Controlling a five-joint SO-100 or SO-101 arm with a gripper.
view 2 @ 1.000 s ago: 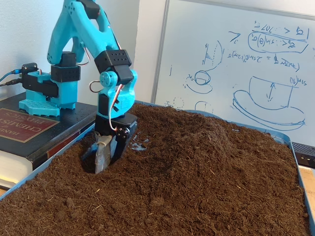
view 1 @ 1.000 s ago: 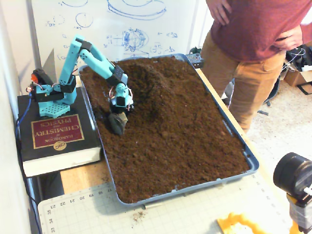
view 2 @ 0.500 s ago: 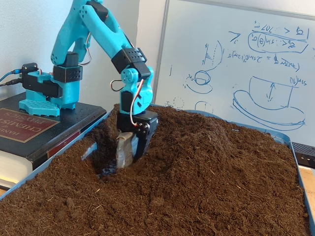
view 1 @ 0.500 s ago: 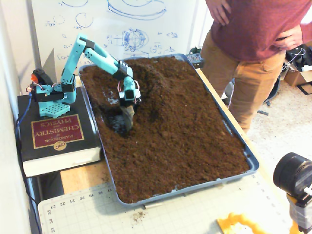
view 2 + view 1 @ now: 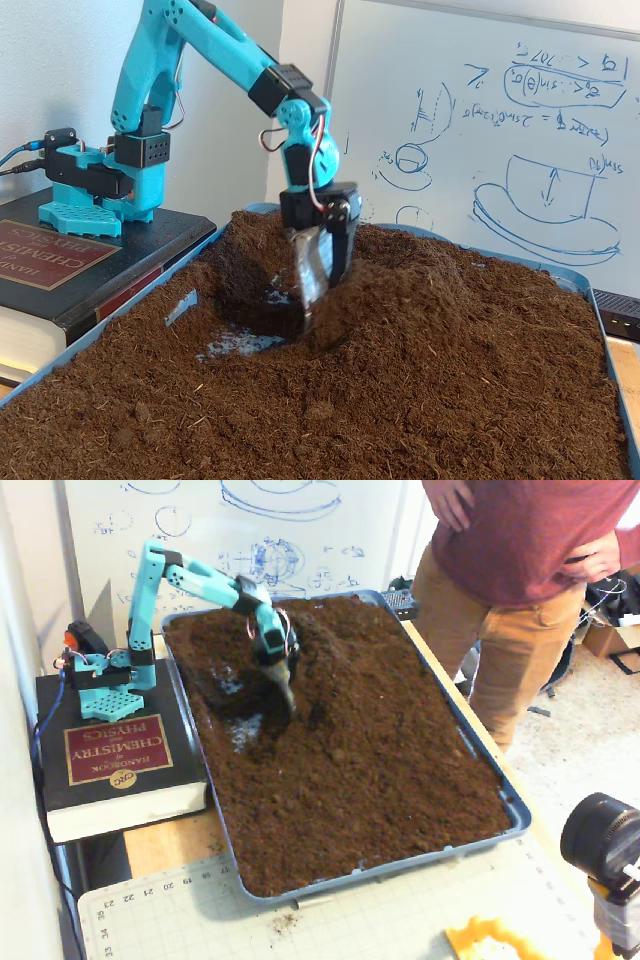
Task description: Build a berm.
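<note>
Dark-brown loose soil fills a blue tray (image 5: 519,815) (image 5: 556,272). The berm (image 5: 325,645) (image 5: 430,285) is a rounded mound in the tray's back half, higher than the soil around it. My teal arm reaches out from its base at the left. My gripper (image 5: 288,702) (image 5: 306,318) points down, shut, with its tips sunk in the soil at the berm's left flank. To the left of the gripper lies a scraped hollow where pale tray floor (image 5: 245,730) (image 5: 236,345) shows. Nothing is held between the fingers.
The arm's base stands on a thick chemistry book (image 5: 120,760) (image 5: 50,260) left of the tray. A person (image 5: 520,580) stands at the tray's right side. A whiteboard (image 5: 480,130) is behind. A camera (image 5: 605,845) and a cutting mat (image 5: 400,920) lie in front.
The gripper has swept from the tray's left edge toward the mound, pushing soil against it. A hollow with bare tray floor has opened behind it. The arm now reaches further out.
</note>
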